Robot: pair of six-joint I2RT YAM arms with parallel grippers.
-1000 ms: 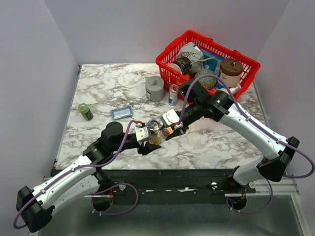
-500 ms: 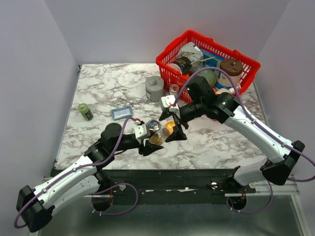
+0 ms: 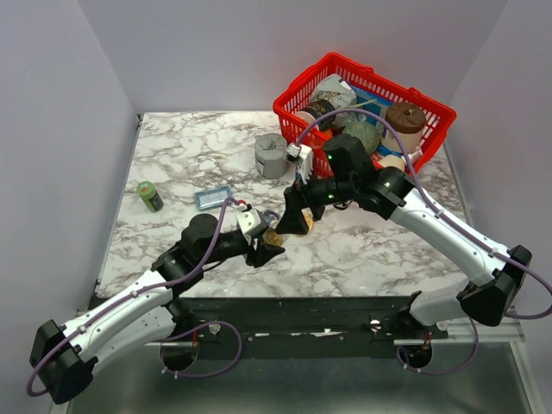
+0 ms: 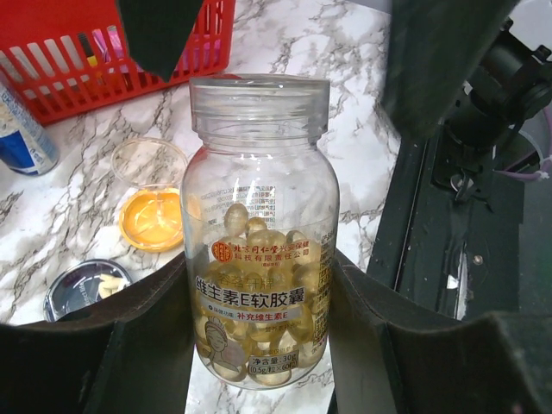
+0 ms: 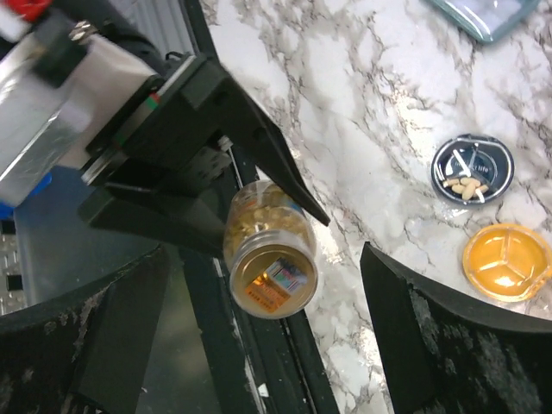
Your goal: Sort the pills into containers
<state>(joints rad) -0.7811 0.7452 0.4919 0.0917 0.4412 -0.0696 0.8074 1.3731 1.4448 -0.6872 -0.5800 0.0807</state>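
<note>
A clear bottle (image 4: 259, 241) of yellow softgel pills is held uncapped and upright in the air, with my left gripper (image 4: 259, 297) shut on its lower half. In the right wrist view the bottle's mouth (image 5: 270, 267) faces the camera between the wide-apart fingers of my open right gripper (image 5: 266, 250), which hovers over it without touching. Two containers sit on the marble: an orange dish (image 4: 153, 218) and a silvery dish with a dark inside (image 4: 86, 289) holding a few pale pills (image 5: 467, 185). A clear round lid (image 4: 148, 160) lies beside the orange dish (image 5: 505, 261). From above, the right gripper (image 3: 295, 216) covers most of the dishes.
A red wire basket (image 3: 289, 116) of jars stands at the back right, with a grey squat cylinder (image 3: 271, 155) left of it. A blue-and-white can (image 4: 21, 129) stands near the basket. A green bottle (image 3: 150, 196) and a blue tray (image 3: 213, 197) lie to the left. The table's near edge (image 5: 250, 362) runs just below the bottle.
My right gripper has opened wide and now hangs above the bottle. The left gripper and bottle have barely shifted.
</note>
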